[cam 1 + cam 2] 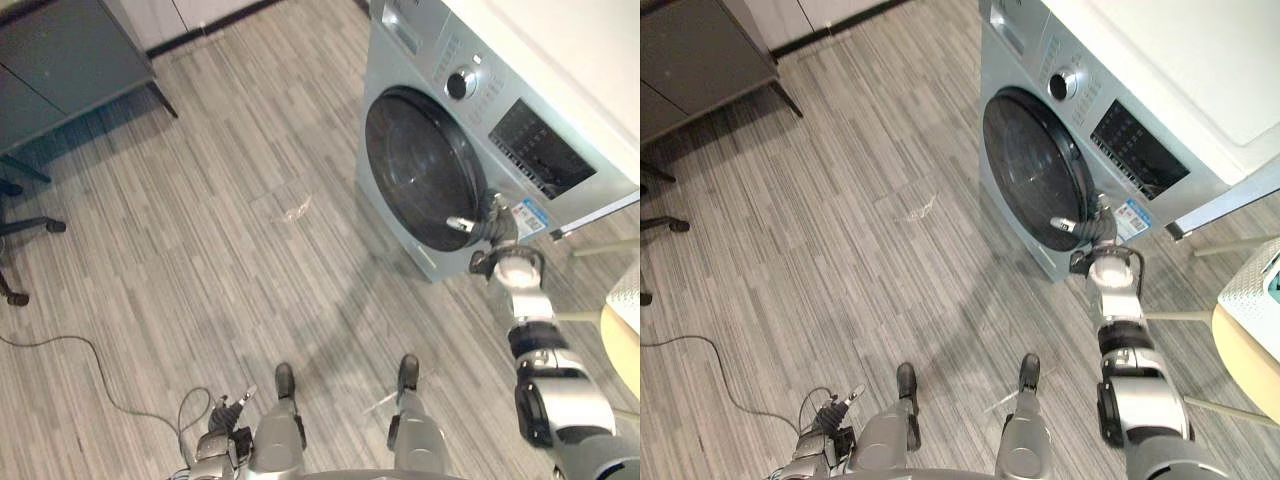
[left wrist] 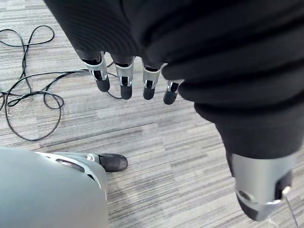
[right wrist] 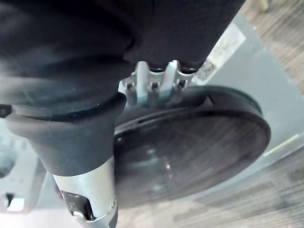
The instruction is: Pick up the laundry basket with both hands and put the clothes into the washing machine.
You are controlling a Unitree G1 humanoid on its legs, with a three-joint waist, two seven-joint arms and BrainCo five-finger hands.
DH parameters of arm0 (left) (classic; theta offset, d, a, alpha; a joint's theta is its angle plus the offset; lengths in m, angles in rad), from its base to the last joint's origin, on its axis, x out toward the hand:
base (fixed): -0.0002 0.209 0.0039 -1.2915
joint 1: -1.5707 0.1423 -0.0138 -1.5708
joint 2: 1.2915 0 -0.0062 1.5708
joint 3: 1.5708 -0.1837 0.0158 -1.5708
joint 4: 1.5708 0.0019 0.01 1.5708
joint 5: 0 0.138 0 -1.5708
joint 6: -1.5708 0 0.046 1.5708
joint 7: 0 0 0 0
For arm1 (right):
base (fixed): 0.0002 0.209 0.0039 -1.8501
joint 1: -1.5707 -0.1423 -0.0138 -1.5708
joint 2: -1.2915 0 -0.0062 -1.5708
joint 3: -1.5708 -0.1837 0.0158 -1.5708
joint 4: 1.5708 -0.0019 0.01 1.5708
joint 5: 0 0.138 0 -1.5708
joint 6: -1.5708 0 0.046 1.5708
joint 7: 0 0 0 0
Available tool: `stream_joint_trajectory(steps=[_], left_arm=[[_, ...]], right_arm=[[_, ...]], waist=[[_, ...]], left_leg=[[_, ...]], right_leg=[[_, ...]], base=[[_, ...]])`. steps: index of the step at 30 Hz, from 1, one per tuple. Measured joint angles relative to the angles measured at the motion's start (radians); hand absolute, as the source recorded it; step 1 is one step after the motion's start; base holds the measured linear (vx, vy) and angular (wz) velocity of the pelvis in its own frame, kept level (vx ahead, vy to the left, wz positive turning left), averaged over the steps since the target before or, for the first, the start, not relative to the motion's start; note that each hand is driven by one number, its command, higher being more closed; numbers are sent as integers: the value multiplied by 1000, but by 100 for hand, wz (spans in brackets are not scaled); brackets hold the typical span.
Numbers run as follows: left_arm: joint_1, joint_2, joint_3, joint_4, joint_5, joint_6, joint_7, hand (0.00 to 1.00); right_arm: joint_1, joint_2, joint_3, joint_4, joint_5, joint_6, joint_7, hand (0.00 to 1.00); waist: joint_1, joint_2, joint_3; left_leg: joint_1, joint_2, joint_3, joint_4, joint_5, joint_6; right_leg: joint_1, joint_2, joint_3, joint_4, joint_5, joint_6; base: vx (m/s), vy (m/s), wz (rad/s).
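Observation:
The silver washing machine (image 1: 520, 90) stands at the upper right, its dark round door (image 1: 420, 170) lying against its front. My right hand (image 1: 492, 228) is at the door's right edge, by the rim (image 3: 199, 102); its fingers there are spread open. A white perforated laundry basket (image 1: 1252, 296) shows at the right edge, resting on a beige round table (image 1: 1246, 368), apart from both hands. My left hand (image 1: 222, 418) hangs low near the floor with straight fingers (image 2: 124, 81) and nothing in it.
A dark grey cabinet (image 1: 60, 60) stands at the upper left, with an office chair's base (image 1: 22, 232) below it. A small clear scrap (image 1: 296, 210) lies on the wood-pattern floor in front of the machine.

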Motion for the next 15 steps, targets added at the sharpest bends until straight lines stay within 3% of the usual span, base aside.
stream_joint_trajectory(steps=[5,7,15], left_arm=[[-27,-6,-48,-65,-64,-16,12,0],[-26,-7,-81,-112,-74,-31,15,0],[-23,-3,-164,-178,-104,-38,16,0]], right_arm=[[-209,-91,-19,167,10,31,7,0],[-302,-117,-34,243,-11,46,1,0],[-478,-214,-34,322,-2,62,9,0]], waist=[[7,21,63],[14,46,89],[28,87,162]], left_leg=[[-54,-1,-10,-7,28,3],[-65,-8,-19,-48,60,7],[-160,-33,-39,-94,125,4]], right_leg=[[-52,0,-1,0,26,-5],[-75,-3,-11,0,36,-6],[-171,-26,-25,0,64,5]], base=[[-78,14,6],[-95,13,13],[-128,32,14]])
